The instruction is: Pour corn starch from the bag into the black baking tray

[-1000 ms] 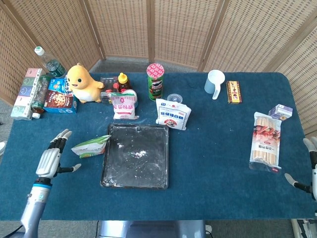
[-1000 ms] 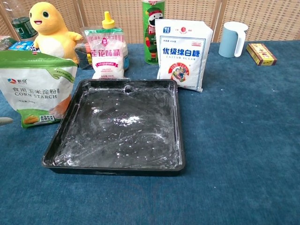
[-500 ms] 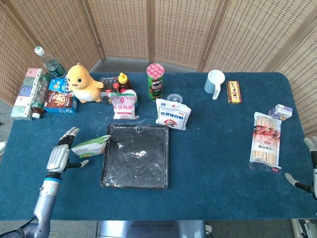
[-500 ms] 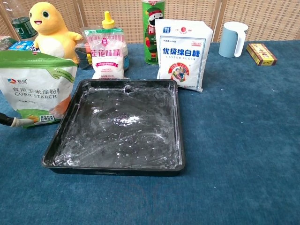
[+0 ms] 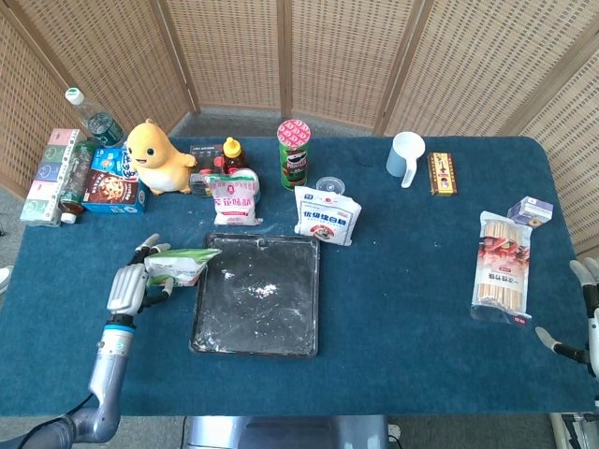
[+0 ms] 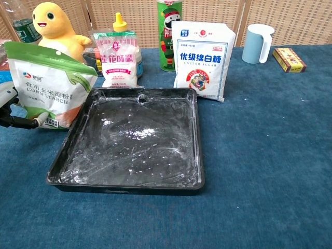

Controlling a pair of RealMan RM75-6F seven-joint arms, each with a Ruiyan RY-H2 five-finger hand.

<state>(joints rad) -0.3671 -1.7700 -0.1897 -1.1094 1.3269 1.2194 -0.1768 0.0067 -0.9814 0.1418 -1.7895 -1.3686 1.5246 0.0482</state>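
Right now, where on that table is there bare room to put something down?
Bare cloth lies between the tray and the bamboo stick pack, and along the near edge. The back left is crowded: duck, sugar bag, chips can.

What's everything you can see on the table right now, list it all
corn starch bag: 1, white-green, left of tray, tilted
baking tray: 1, black, centre, dusted white
sugar bag: 1, white-blue, behind tray
small white bag: 1, behind tray
chip can: 1, green
duck toy: 1, yellow, back left
cup: 1, pale blue
bamboo stick pack: 1, right
left hand: grips corn starch bag
right hand: open, right edge
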